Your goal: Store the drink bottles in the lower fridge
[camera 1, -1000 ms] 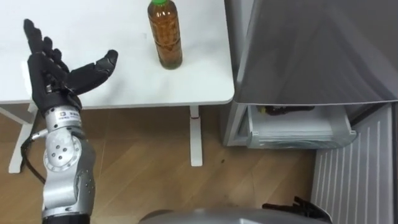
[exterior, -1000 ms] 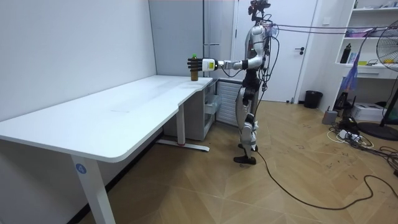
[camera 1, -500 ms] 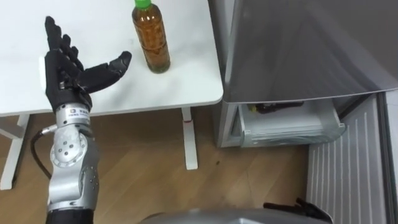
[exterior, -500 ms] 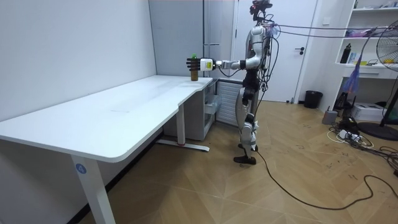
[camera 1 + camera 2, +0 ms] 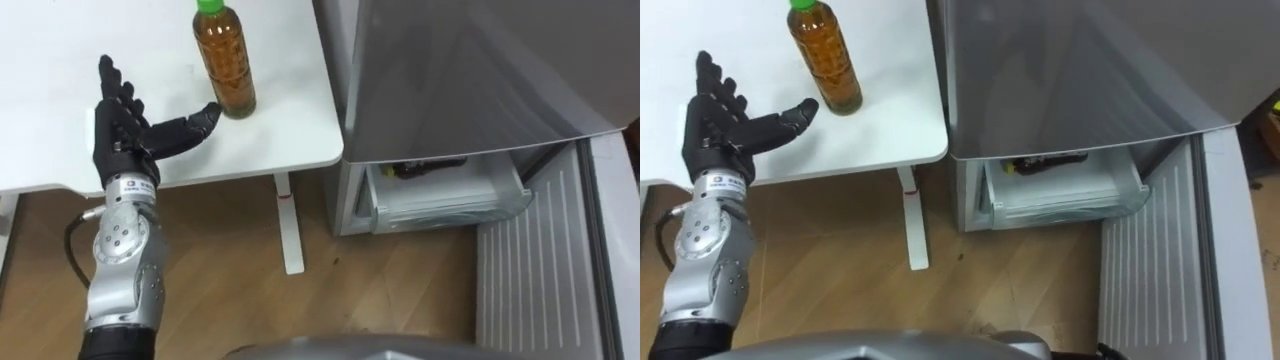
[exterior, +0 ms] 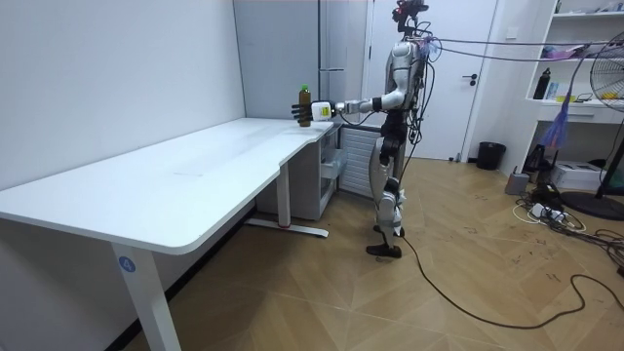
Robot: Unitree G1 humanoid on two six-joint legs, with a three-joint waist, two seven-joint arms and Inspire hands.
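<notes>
Left hand (image 5: 125,130) is empty, fingers spread, thumb tip just beside the green-capped tea bottle (image 5: 224,62) on the white desk (image 5: 290,140). The bottom fridge drawer (image 5: 445,190) is pulled out.

Office-like room: long white desk (image 6: 195,171), grey fridge (image 6: 283,58), wall shelves (image 6: 585,54), wood-plank floor (image 6: 390,302)

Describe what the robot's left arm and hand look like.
The left hand is black, with segmented fingers. A white printed label band sits at the wrist. The forearm is rounded silver metal, with a circular plate and small screws. A black cable loops out beside it.
</notes>
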